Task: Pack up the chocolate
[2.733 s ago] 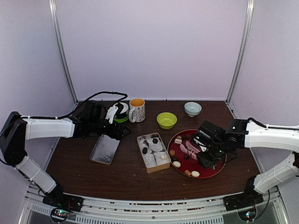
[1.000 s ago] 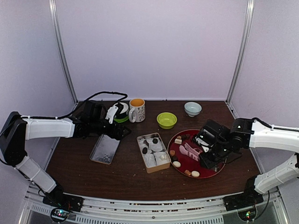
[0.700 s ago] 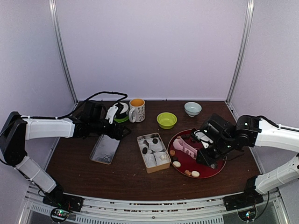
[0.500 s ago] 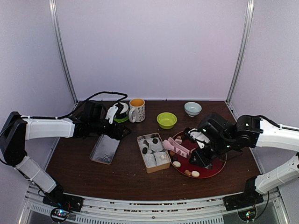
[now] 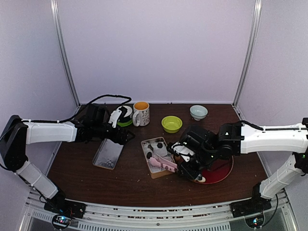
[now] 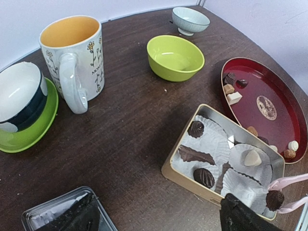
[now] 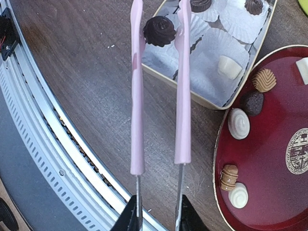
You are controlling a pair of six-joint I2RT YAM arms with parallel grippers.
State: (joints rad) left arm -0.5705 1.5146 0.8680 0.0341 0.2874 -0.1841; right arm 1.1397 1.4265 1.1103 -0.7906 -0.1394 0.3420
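Note:
My right gripper (image 5: pixel 188 167) (image 7: pixel 157 211) is shut on pink tongs (image 5: pixel 162 164) (image 7: pixel 182 96). The tongs pinch a dark round chocolate (image 7: pixel 159 30) (image 6: pixel 275 199) over the near end of the open tan tin (image 5: pixel 143 144) (image 7: pixel 207 102) (image 6: pixel 192 180). The tin holds white paper cups with dark chocolates (image 6: pixel 204 177) and a cream one (image 6: pixel 252 157). More sweets lie on the red tray (image 5: pixel 219 173) (image 7: pixel 279 192): white (image 7: pixel 238 123), tan (image 7: pixel 264 80), dark (image 7: pixel 252 102). My left gripper (image 5: pixel 115 134) (image 6: pixel 159 221) is open over the far end of the tin's lid (image 5: pixel 108 153).
A flowered mug (image 5: pixel 141 113), a dark bowl on a green saucer (image 5: pixel 126 115), a green bowl (image 5: pixel 172 123) and a pale bowl (image 5: pixel 198 111) stand along the back. A black cable loops behind my left arm. The table's metal front edge (image 7: pixel 57 144) is near the tongs.
My right arm has swung left from the red tray to over the tin, carrying the tongs with a dark chocolate in them. My left arm has not moved.

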